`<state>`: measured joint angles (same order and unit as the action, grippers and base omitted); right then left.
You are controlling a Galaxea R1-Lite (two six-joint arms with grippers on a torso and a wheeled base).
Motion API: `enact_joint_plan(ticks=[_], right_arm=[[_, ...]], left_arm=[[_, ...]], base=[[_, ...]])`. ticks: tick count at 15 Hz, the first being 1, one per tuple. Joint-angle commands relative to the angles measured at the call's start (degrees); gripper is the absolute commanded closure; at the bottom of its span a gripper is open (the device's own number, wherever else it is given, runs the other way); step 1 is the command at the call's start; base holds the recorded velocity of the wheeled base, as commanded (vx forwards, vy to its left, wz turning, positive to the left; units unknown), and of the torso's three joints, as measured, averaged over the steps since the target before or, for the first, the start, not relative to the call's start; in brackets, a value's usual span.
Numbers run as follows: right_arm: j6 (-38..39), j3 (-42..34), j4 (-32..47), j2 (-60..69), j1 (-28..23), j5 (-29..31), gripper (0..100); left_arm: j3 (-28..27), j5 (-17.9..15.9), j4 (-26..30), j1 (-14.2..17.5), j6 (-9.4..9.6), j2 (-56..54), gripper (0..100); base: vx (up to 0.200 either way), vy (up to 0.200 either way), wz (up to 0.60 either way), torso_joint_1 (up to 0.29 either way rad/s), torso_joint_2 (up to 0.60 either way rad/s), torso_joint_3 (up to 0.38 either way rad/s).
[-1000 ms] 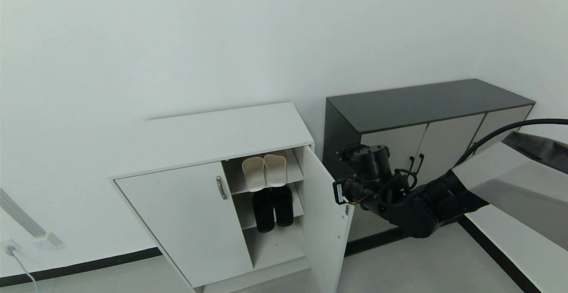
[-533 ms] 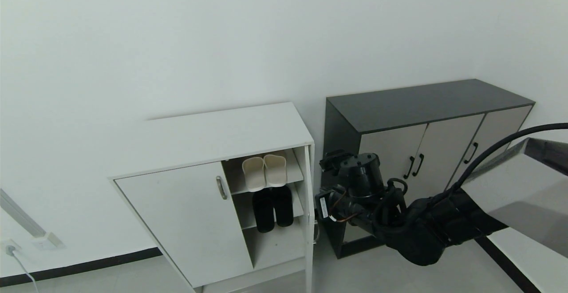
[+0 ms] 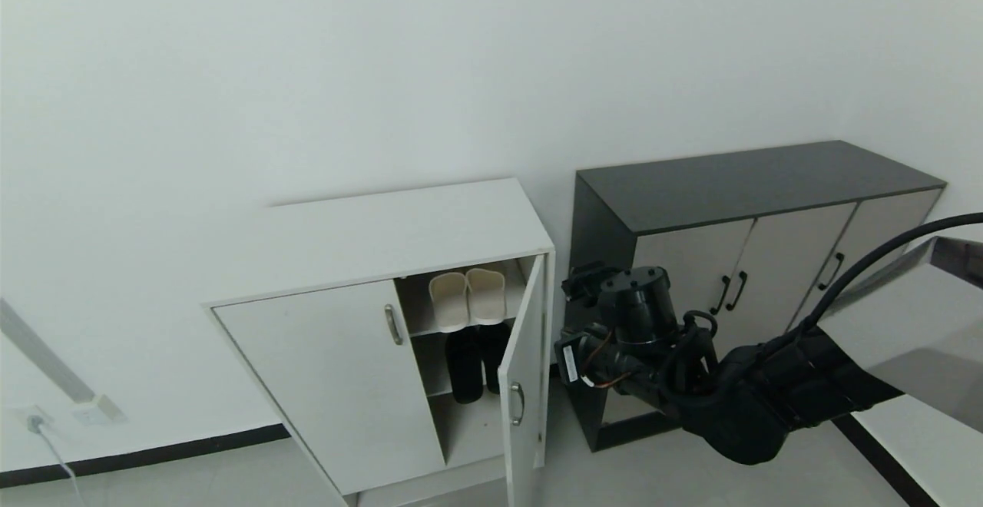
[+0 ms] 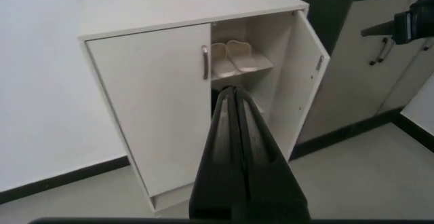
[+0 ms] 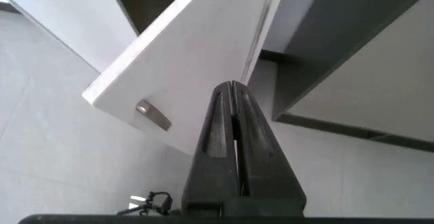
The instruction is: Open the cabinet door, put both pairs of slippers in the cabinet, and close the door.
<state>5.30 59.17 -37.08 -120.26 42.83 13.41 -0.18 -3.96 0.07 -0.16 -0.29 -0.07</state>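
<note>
Now the cabinet door (image 3: pixel 522 384) has swung from wide open to about half shut ahead of the right gripper (image 5: pixel 233 88), pressed together and empty near its outer face, and with the pale slippers (image 3: pixel 467 298) and black slippers (image 3: pixel 474 362) already shelved inside the cabinet (image 3: pixel 399 223), only closing remains

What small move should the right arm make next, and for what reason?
Probably push the right door toward the cabinet with the shut right gripper. Both the white slippers and the black slippers lie on shelves inside, and the door stands ajar, so only closing is left.
</note>
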Motion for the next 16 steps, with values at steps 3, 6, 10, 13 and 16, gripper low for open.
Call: enact_joint_plan(ticks=[3,6,10,13,16], right_arm=[[0.06,-0.99,-0.18,0.82,-0.99,-1.98,100],[0.06,-1.6,-0.18,1.17,-2.04,-3.83,100],[-0.64,-3.98,-0.18,3.72,-3.45,-6.64,100],[-1.7,-8.28,-0.09,6.62,-4.59,-6.64,100],[-1.88,-14.88,-0.27,9.78,-5.91,-7.78,100]], left_arm=[[0.01,0.01,0.01,-0.02,-0.06,0.07,100],[0.01,0.01,0.01,-0.02,-0.06,0.07,100],[0.01,0.01,0.01,-0.02,-0.06,0.07,100],[0.01,0.01,0.01,-0.02,-0.06,0.07,100],[0.01,0.01,0.01,-0.02,0.12,0.07,100]], base=[[0.0,0.0,0.4,0.008,0.0,0.0],[0.0,0.0,0.0,0.0,0.0,0.0],[0.0,0.0,0.0,0.0,0.0,0.0],[0.0,0.0,0.0,0.0,0.0,0.0],[0.0,0.0,0.0,0.0,0.0,0.0]])
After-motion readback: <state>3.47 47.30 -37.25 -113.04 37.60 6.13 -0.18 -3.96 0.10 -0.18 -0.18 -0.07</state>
